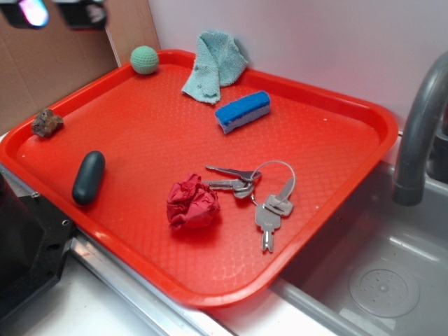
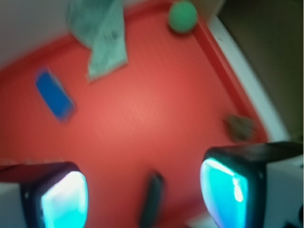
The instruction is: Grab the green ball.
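The green ball is a small pale mint sphere in the far left corner of the red tray. In the wrist view the green ball sits at the top, against the tray's rim. My gripper hangs high at the top left of the exterior view, above and left of the ball. In the wrist view my gripper is open and empty, its two glowing pads wide apart, well above the tray.
On the tray lie a pale teal cloth, a blue block, a dark teal pebble, a red paper wad, keys and a brown rock. A sink faucet stands at the right.
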Controlling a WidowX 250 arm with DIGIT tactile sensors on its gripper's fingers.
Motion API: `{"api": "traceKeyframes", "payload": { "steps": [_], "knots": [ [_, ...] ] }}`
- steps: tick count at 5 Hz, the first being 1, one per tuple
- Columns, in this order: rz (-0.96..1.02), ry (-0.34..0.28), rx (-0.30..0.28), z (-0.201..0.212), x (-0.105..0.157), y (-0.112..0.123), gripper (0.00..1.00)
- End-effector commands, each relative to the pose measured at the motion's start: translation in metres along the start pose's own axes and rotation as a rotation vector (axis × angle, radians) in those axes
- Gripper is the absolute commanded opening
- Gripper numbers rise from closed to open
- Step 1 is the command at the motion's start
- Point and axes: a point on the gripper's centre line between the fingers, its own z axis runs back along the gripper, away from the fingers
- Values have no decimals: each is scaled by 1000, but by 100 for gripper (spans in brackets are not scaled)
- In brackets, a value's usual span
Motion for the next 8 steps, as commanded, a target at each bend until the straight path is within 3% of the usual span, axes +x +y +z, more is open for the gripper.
{"api": "traceKeyframes", "payload": {
  "steps": [1,2,3,4,5,7,8],
  "knots": [
    [261,-210,18,-34,54,31,100],
    [227,-253,69,-38,69,35,100],
    [201,-284,68,-38,97,46,100],
    [175,-251,84,-62,127,58,100],
    [188,-260,103,-80,151,57,100],
    [276,-190,235,-138,153,89,100],
    [277,-207,257,-137,151,87,100]
  ]
}}
